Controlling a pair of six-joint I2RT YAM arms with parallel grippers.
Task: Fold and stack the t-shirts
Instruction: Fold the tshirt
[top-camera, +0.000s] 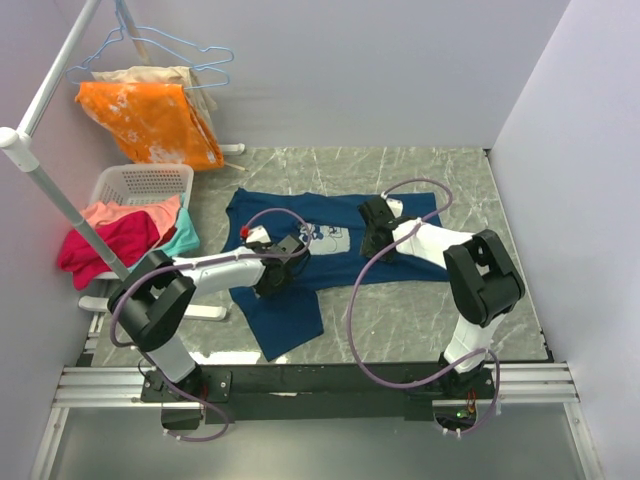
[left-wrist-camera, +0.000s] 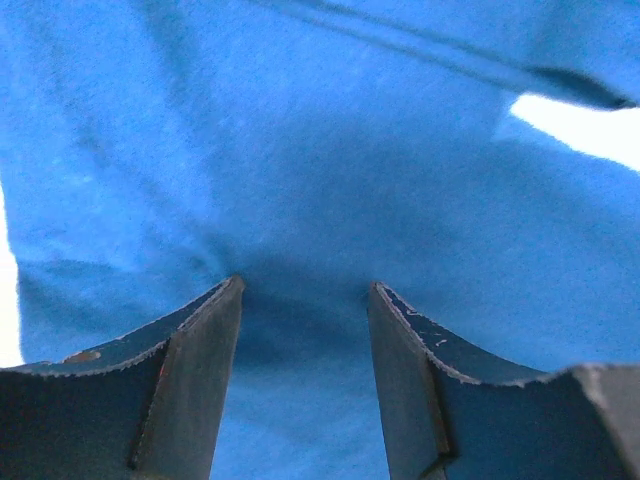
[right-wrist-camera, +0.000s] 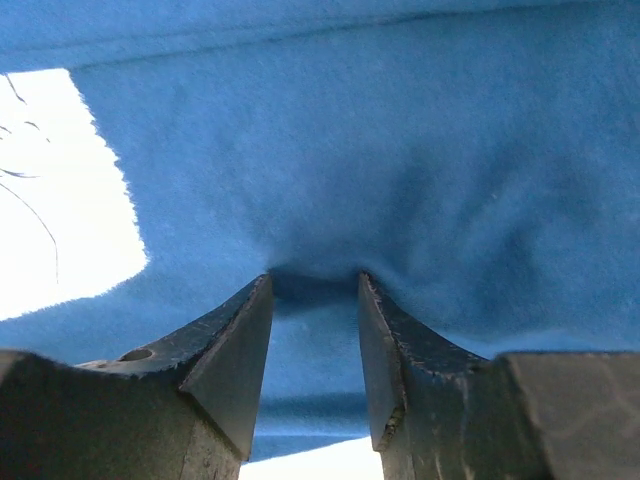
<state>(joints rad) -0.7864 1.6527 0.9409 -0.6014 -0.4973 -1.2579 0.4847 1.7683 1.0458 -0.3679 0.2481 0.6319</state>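
Observation:
A navy blue t-shirt (top-camera: 300, 255) with a pale square print (top-camera: 326, 240) on the chest lies spread on the table, one end hanging toward the near side. My left gripper (top-camera: 273, 277) is pressed down on the cloth just left of the print. In the left wrist view its jaws (left-wrist-camera: 305, 285) stand open with the tips on the blue cloth (left-wrist-camera: 300, 150). My right gripper (top-camera: 372, 238) is down on the shirt right of the print. Its jaws (right-wrist-camera: 315, 278) are open, narrower, with the tips dented into the cloth (right-wrist-camera: 400, 140).
A white laundry basket (top-camera: 145, 182) with pink, red and teal clothes (top-camera: 115, 235) stands at the left. An orange garment (top-camera: 150, 120) hangs on a hanger at the back left. A white pole (top-camera: 55, 190) slants across the left side. Grey marble table (top-camera: 420, 320) surrounds the shirt.

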